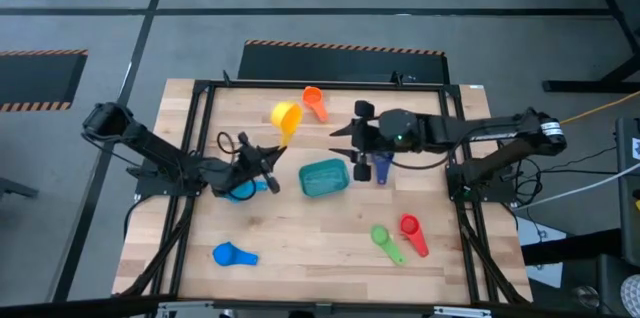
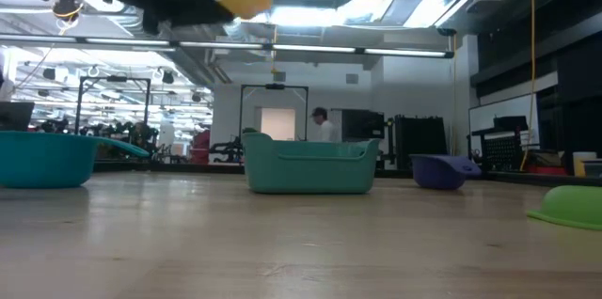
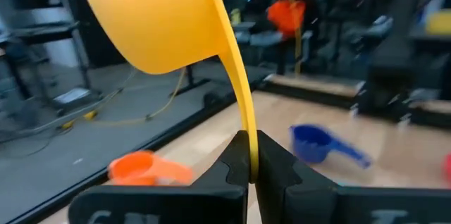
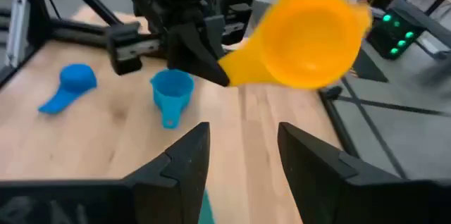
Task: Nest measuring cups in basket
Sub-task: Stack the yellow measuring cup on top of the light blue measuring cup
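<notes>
Pinching the yellow cup [image 3: 162,20] by its handle, left jaws pressed tight; right jaws spread, empty.

Our left gripper [image 1: 268,153] is raised above the tabletop, fingers [image 3: 271,160] pinched tight on a handle. Our right gripper [image 1: 340,141] reaches in from the opposite side, fingers [image 4: 187,157] spread apart, holding nothing.

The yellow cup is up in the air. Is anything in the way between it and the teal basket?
Nothing visible is. The left pincer holds the yellow cup by its handle, lifted above the table. The basket sits open and looks empty, with bare wood between. The right pincer waits open beside the basket, over the dark blue cup.
</notes>
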You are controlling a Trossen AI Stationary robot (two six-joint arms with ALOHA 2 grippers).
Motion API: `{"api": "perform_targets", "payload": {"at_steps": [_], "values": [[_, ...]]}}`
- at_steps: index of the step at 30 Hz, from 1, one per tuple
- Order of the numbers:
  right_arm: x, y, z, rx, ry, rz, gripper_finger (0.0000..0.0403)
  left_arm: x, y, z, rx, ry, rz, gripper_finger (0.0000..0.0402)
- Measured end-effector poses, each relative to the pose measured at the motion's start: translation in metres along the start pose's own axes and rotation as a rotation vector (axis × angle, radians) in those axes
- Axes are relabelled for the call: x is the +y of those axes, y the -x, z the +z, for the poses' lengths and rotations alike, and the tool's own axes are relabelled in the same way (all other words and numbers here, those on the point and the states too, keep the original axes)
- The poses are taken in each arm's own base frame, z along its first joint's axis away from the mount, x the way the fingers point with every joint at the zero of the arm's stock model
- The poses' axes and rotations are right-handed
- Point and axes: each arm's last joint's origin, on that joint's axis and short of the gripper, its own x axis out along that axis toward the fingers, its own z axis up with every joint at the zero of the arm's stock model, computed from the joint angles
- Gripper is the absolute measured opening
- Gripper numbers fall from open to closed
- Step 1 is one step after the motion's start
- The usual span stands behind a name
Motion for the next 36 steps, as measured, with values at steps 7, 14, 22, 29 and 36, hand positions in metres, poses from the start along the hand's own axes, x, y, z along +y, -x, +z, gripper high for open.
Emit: {"api": "perform_targets", "payload": {"at_steps": [7, 14, 22, 29, 36], "values": [[-0.002, -0.021, -0.024, -0.214, -0.070, 0.040, 0.0174, -0.010, 0.016, 0.014, -0.090, 0.001, -0.078, 0.0000], [0.004, -0.032, -0.041, -0.384, -0.169, 0.120, 0.0174, -0.015, 0.022, 0.022, -0.164, -0.012, -0.215, 0.0000], [0.012, -0.056, -0.047, -0.520, -0.264, 0.239, 0.0174, -0.018, 0.024, 0.026, -0.240, -0.074, -0.344, 0.0000], [0.019, -0.080, -0.059, -0.595, -0.324, 0.309, 0.0174, -0.019, 0.024, 0.027, -0.260, -0.098, -0.376, 0.0000], [0.029, -0.103, -0.053, -0.618, -0.325, 0.384, 0.0174, -0.019, 0.024, 0.027, -0.261, -0.104, -0.376, 0.0000]]}}
